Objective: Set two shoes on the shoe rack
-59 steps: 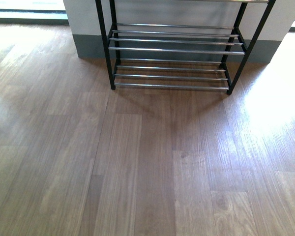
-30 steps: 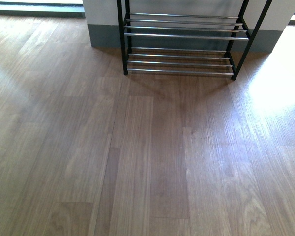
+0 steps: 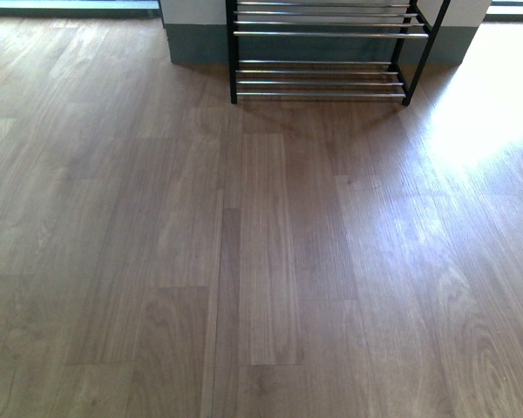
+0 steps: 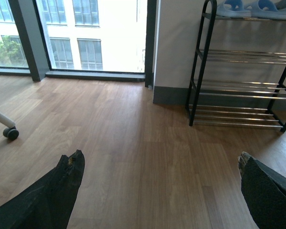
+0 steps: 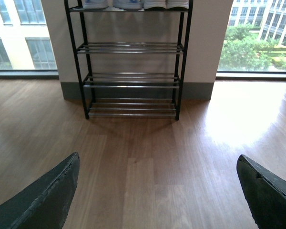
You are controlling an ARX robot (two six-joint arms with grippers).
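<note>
Wooden floor [image 3: 270,261] carries the shoe rack [image 5: 131,62] — its top tier holds slides [image 4: 252,8] and sneakers [image 5: 166,4].

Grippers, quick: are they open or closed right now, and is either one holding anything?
Left gripper: open, holding nothing.
Right gripper: open, holding nothing.

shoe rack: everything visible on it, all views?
The shoe rack has a black metal frame and four tiers of shiny chrome bars. It stands upright on the wood floor against a white wall with grey skirting. The lower three tiers are empty; pale blue slides and other shoes sit on top. Nothing else touches it.
</note>
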